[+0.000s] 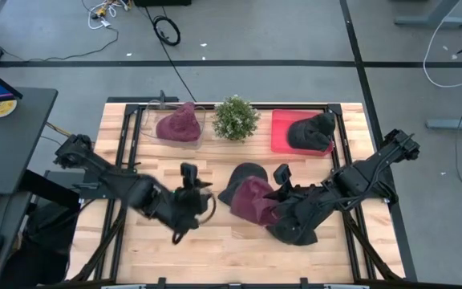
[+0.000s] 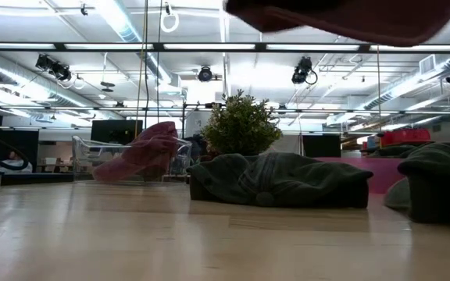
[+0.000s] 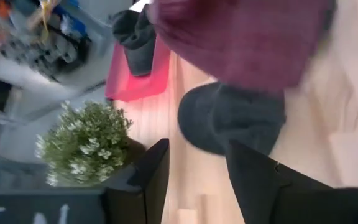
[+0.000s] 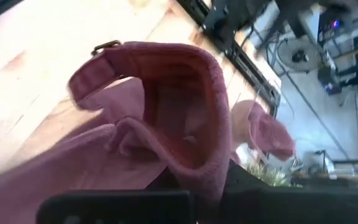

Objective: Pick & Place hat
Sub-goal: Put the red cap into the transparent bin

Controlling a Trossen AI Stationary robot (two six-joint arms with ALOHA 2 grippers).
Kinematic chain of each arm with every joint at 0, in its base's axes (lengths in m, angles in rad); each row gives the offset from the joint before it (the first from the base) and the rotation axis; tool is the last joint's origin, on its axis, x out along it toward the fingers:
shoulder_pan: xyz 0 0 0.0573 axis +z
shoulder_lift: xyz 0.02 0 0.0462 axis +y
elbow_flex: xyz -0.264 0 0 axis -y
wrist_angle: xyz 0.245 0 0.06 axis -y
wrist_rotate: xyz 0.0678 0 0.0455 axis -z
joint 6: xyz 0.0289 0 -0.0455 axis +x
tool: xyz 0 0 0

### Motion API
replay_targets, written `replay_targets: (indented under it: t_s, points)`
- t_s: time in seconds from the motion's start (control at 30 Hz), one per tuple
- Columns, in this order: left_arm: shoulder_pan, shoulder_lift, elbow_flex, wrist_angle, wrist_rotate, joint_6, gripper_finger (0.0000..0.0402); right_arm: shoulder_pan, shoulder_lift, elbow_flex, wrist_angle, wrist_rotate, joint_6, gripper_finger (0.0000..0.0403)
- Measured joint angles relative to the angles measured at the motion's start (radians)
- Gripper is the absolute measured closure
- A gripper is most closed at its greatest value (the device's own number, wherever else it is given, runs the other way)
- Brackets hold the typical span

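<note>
I had the right gripper [image 1: 273, 195] clamped on the maroon hat [image 1: 253, 199], lifted just in front of the plant [image 1: 236, 118], left gripper [image 1: 189, 193] half-open nearby; next, probably carry it to a bin.

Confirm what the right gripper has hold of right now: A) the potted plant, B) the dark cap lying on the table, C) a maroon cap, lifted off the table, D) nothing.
C: the right gripper is shut on the maroon cap, whose inside and strap fill the right wrist view, while the dark cap still lies on the table.
</note>
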Motion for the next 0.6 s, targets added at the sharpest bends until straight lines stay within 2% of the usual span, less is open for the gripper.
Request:
replay_targets:
  t_s: [0.1, 0.23, 0.43, 0.53, 0.6]
  points:
    - [0.057, -0.001, 0.054, 0.01, 0.113, -0.013, 0.0219, 0.013, 0.0, 0.0, 0.028, -0.002, -0.015, 0.0403]
    - [0.124, -0.001, 0.103, 0.049, 0.307, 0.056, 0.0185, 0.023, 0.001, 0.0, 0.035, -0.042, -0.015, 0.0403]
    - [0.203, -0.001, 0.118, 0.185, 0.451, 0.01, 0.0123, 0.026, 0.001, 0.0, 0.045, -0.049, -0.015, 0.0403]
    - [0.243, 0.0, 0.118, 0.187, 0.61, 0.027, 0.0096, 0.026, 0.001, 0.0, 0.07, -0.057, -0.036, 0.0403]
    - [0.262, 0.004, 0.118, 0.193, 0.677, 0.036, 0.0084, 0.025, 0.001, 0.0, 0.106, -0.087, -0.07, 0.0403]
